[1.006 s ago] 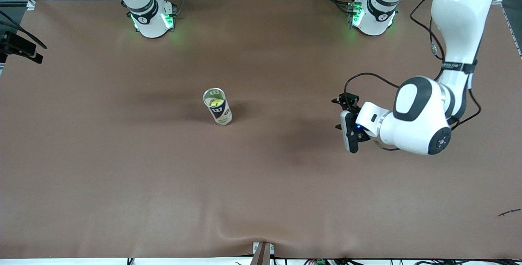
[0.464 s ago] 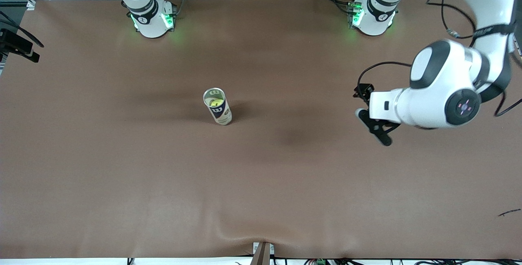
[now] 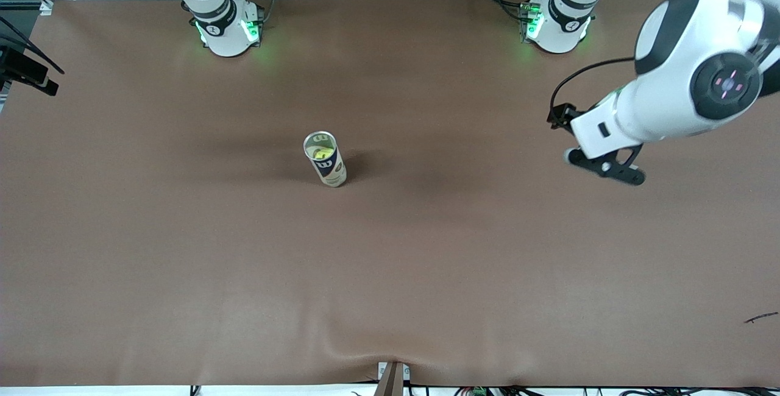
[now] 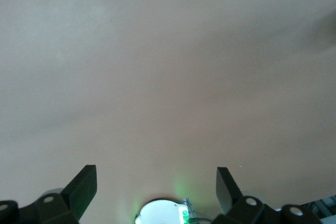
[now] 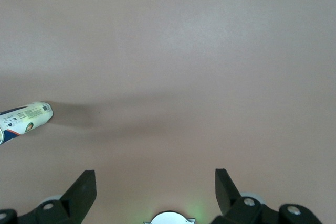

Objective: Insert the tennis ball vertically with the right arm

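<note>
A tennis-ball can (image 3: 325, 160) stands upright near the middle of the brown table, its top uncovered. A yellow-green tennis ball (image 3: 321, 153) shows inside it. My left gripper (image 3: 602, 167) hangs open and empty over the table toward the left arm's end, well apart from the can. Its wrist view shows the left gripper (image 4: 156, 179) over bare table only. My right gripper (image 5: 155, 182) is partly in the front view. It is open, holds nothing and sits high over the table, with the can (image 5: 26, 118) at the edge of its view.
The two arm bases (image 3: 226, 29) (image 3: 556, 23) with green lights stand along the table's edge farthest from the front camera. My black right gripper juts in at the right arm's end. A clamp (image 3: 392, 378) sits at the nearest edge.
The left arm has lifted and drawn back toward its own end of the table, turning its gripper as it went. The can and ball have not moved.
</note>
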Robot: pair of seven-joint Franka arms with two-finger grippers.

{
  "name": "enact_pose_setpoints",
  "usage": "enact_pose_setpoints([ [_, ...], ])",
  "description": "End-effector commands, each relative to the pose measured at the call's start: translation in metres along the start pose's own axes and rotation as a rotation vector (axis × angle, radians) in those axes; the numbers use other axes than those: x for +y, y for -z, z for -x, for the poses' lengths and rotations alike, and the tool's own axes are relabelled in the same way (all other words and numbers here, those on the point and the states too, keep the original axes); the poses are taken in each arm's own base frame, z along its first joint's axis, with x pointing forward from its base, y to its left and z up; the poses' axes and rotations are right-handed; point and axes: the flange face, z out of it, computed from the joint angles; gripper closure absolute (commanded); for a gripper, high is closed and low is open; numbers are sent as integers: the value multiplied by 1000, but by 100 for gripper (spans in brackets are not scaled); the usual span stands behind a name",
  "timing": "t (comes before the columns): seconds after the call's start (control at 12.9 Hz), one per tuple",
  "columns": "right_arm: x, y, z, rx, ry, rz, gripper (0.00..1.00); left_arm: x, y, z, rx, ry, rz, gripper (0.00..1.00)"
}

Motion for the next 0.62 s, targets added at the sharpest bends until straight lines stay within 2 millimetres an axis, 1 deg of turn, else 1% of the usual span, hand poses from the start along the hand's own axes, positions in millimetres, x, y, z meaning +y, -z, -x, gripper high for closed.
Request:
enact_pose_setpoints([
  [0.0, 0, 5, 4, 7, -17, 5, 0, 9, 31, 55, 49, 83, -66, 0],
  [0.08, -1, 5, 4, 9, -15, 2, 0, 12, 39, 69, 68, 87, -78, 0],
  [0.15, -1, 4, 4, 7, -14, -1, 0, 6, 45, 78, 66, 100, -79, 0],
  [0.23, -2, 5, 4, 10, -14, -4, 0, -9, 49, 84, 49, 116, -70, 0],
  [0.31, -3, 4, 3, 7, -11, -4, 0, -18, 56, 89, 58, 131, -58, 0],
  [0.39, -5, 3, 3, 7, -8, -3, 0, -26, 67, 93, 84, 146, -58, 0],
  [0.46, -7, 2, 3, 7, -4, -5, 0, -39, 84, 95, 121, 173, -51, 0],
  [0.54, -10, 2, 1, 18, 8, -4, 0, -57, 100, 99, 156, 207, -42, 0],
])
